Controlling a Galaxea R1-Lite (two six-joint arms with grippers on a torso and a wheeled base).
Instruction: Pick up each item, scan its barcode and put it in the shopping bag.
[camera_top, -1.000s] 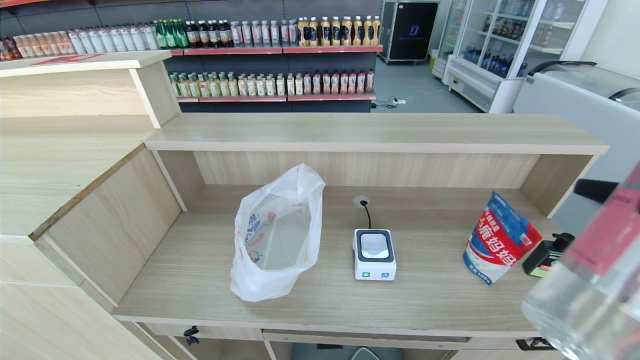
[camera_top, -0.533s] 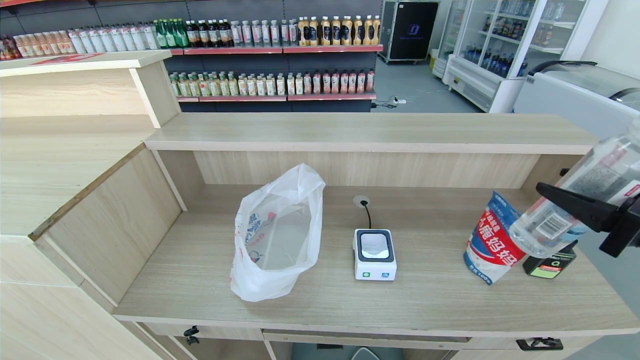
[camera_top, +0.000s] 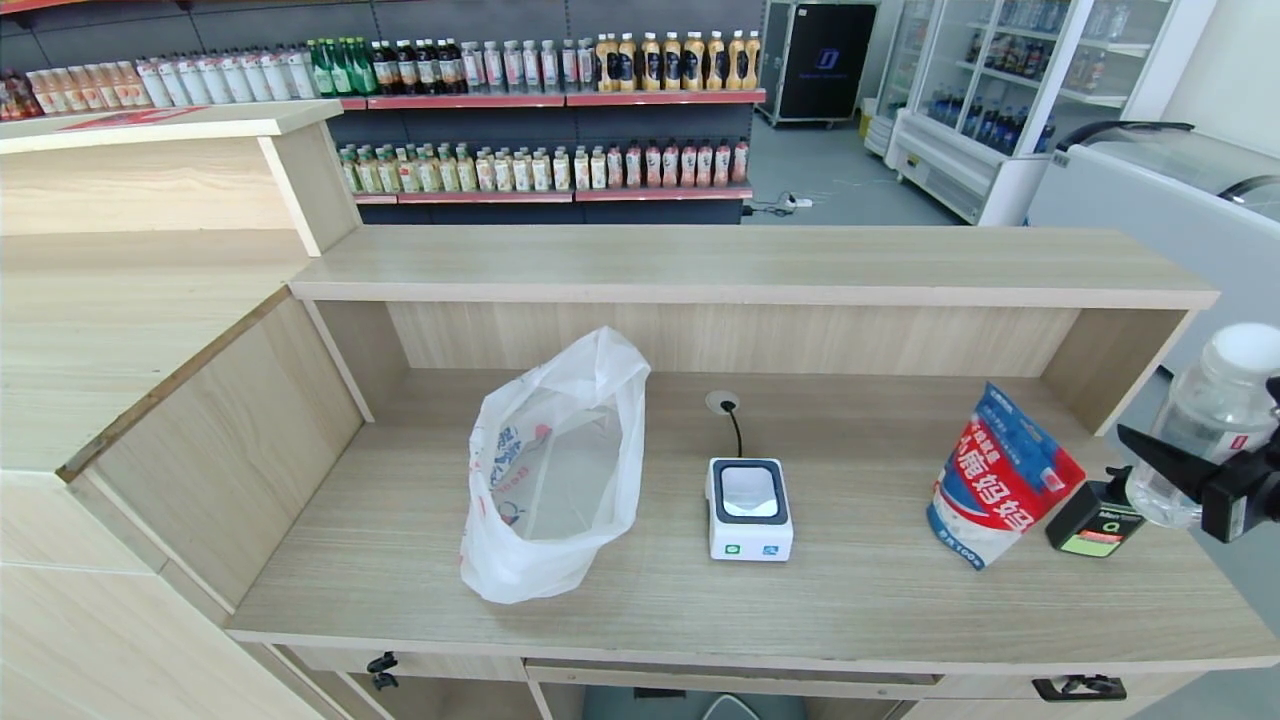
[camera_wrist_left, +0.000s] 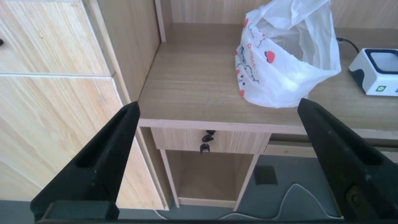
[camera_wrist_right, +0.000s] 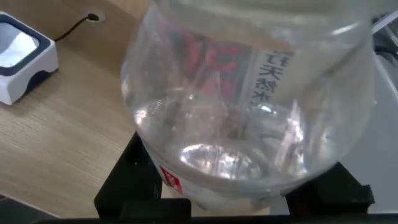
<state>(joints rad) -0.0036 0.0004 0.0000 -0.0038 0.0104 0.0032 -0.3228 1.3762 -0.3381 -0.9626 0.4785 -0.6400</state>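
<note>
My right gripper (camera_top: 1185, 470) is shut on a clear water bottle (camera_top: 1205, 420) with a white cap, held tilted above the counter's right end. The bottle's upper part fills the right wrist view between the black fingers. The white shopping bag (camera_top: 550, 470) stands open at the counter's middle left, with the white barcode scanner (camera_top: 749, 508) to its right. A red, white and blue pouch (camera_top: 1000, 478) and a small black bottle (camera_top: 1092, 520) stand near the right end. My left gripper (camera_wrist_left: 217, 162) hangs open higher than the counter top, in front of its left part, with the shopping bag (camera_wrist_left: 286, 56) beyond it.
The wooden counter (camera_top: 850, 590) has a raised back ledge (camera_top: 750, 265) and side walls. The scanner's cable (camera_top: 735, 425) runs to a hole in the counter. Drawers sit under the front edge (camera_wrist_left: 205, 140). Shelves of drinks and fridges stand behind.
The right arm swung the bottle away from the camera, from a close-up at the right edge to a spot over the counter's right end, turning it more upright. Nothing else moved.
</note>
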